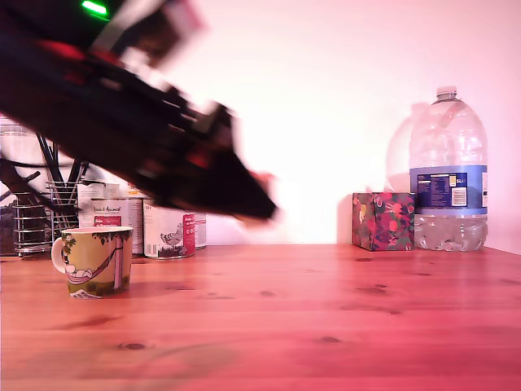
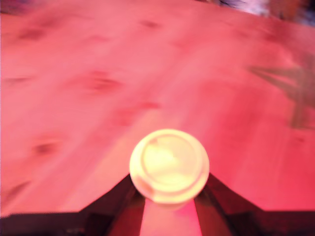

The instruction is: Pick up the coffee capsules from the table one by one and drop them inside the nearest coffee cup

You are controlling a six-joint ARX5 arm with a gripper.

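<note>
The wrist view shows a cream-beige coffee capsule [image 2: 169,164], round rim facing the camera, held between my two dark fingers [image 2: 120,199], so the gripper [image 2: 169,192] is shut on it above the reddish-brown wooden table [image 2: 98,73]. In the exterior view my arm is a dark motion-blurred shape, and the gripper [image 1: 259,205] hangs well above the table [image 1: 326,309]. There the capsule is lost in the blur. The coffee cup [image 1: 94,261], a yellow-green printed mug with a white handle, stands at the exterior view's left, below and to the left of the gripper tip.
Printed white tin cans [image 1: 167,230] and a wire rack [image 1: 32,216] stand behind the mug. At the exterior view's right, by the wall, are a floral box [image 1: 383,220] and a large water bottle [image 1: 448,175].
</note>
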